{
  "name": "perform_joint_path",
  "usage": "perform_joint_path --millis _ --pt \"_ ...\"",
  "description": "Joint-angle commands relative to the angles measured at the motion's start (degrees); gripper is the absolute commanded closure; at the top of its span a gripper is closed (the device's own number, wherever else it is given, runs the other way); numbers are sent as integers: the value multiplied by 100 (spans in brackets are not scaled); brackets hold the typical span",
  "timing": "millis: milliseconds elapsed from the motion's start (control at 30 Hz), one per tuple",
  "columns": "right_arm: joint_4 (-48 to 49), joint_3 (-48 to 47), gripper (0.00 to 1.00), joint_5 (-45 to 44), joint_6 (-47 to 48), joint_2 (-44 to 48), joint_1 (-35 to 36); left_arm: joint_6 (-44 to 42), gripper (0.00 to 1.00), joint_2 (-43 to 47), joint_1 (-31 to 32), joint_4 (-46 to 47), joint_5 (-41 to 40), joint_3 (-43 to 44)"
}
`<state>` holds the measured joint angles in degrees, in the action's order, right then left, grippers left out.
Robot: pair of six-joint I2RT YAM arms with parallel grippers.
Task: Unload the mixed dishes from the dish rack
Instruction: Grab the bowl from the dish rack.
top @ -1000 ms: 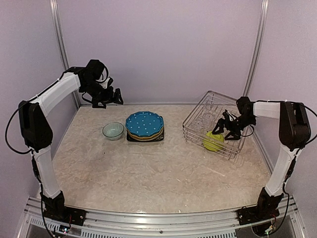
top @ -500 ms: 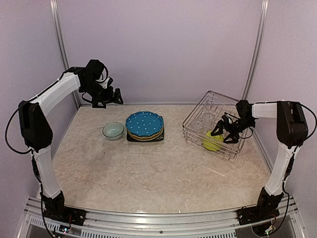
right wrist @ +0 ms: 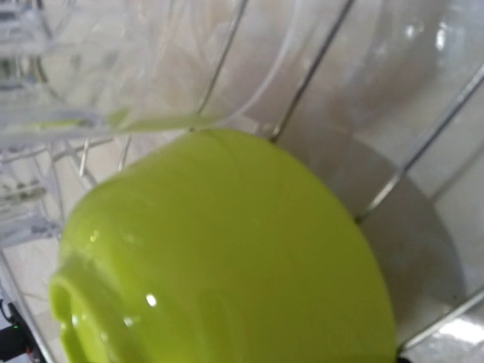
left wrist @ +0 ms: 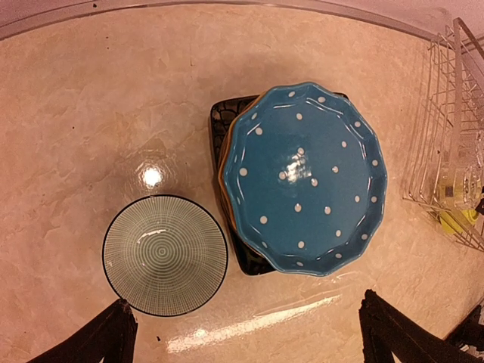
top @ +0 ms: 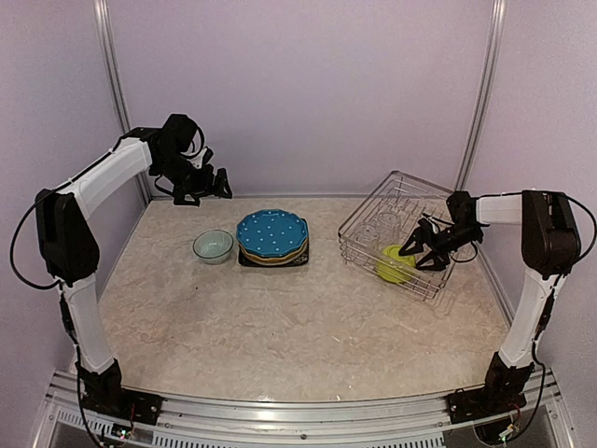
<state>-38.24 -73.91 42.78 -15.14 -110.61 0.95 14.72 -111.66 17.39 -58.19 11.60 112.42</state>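
The dish rack (top: 359,222) stands at the right of the table. It holds the lime-green bowl (top: 391,265), tipped over near its front, and two clear glasses (top: 384,222). My right gripper (top: 415,255) reaches into the rack with its fingers spread right against the bowl. The bowl (right wrist: 227,257) fills the right wrist view, where my fingers are hidden and a glass (right wrist: 144,68) shows above it. My left gripper (top: 213,182) hangs high at the back left, open and empty. The blue dotted plate (top: 271,232) tops a stack on the black square plate (top: 247,260). The pale grey-green bowl (top: 213,245) stands beside the stack.
The left wrist view looks down on the grey-green bowl (left wrist: 165,255), the blue plate (left wrist: 305,177), the black plate's edge (left wrist: 221,125) and the rack (left wrist: 442,144). A yellow plate edge (top: 280,258) shows in the stack. Booth walls and corner posts (top: 478,93) close the table in.
My right gripper has begun to close in the rack. The rack and the lime-green bowl have slid a little left. The left arm has not moved.
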Motion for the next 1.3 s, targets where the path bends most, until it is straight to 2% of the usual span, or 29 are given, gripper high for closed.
perform_joint_path --millis 0,133,433,900,1067,1267 --pt "146 -22 23 393 -75 163 -35 13 1 32 -9 99 18 -43" --pt "161 -9 32 389 -117 186 -40 18 1 13 1 100 15 -32" --pt "128 -88 44 302 -174 282 -35 22 1 -5 1 98 20 -31" --pt "149 -67 49 397 -182 738 -304 13 1 42 2 215 35 -45" --pt "133 -111 51 418 -171 894 -323 46 1 290 -8 709 274 -330" --pt "217 -203 51 559 -271 1168 -324 239 1 905 -1 2095 961 -1115"
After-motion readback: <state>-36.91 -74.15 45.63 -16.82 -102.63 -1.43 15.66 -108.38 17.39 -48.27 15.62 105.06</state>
